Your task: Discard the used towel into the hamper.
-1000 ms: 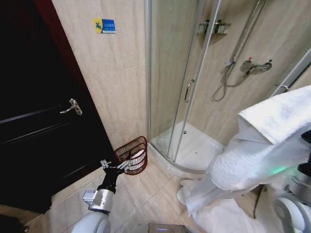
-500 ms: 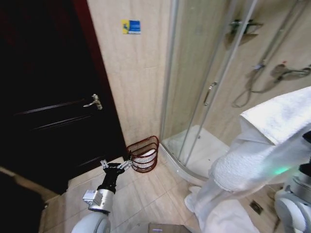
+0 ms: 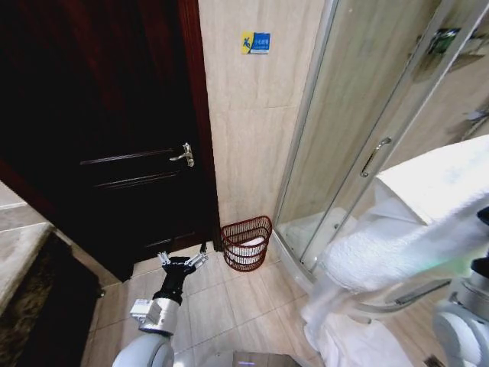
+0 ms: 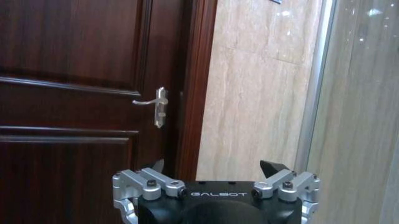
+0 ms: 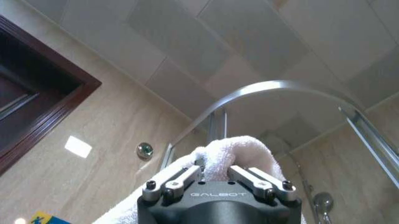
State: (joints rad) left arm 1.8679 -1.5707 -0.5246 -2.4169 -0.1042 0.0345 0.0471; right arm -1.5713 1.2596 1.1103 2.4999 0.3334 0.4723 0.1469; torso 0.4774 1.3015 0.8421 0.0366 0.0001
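Observation:
The hamper (image 3: 246, 243), a dark reddish-brown wire basket with something white inside, stands on the floor against the tiled wall between the door and the shower cabin. A large white towel (image 3: 412, 229) hangs in thick folds at the right of the head view, well apart from the hamper. In the right wrist view my right gripper (image 5: 217, 171) is shut on a fold of the towel (image 5: 240, 151), held up high. My left gripper (image 3: 183, 262) is held low over the floor tiles, left of and short of the hamper. Its fingers stand open with nothing between them (image 4: 215, 165).
A dark wooden door (image 3: 114, 138) with a metal lever handle (image 3: 183, 155) stands shut at the left. The curved glass shower cabin (image 3: 359, 138) and its raised tray fill the right. Beige floor tiles lie between me and the hamper. A dark counter edge (image 3: 30, 290) is at far left.
The head camera has swung left, so door, hamper and shower sit further right in the picture. Both arms keep their pose, and the towel still hangs from the right gripper.

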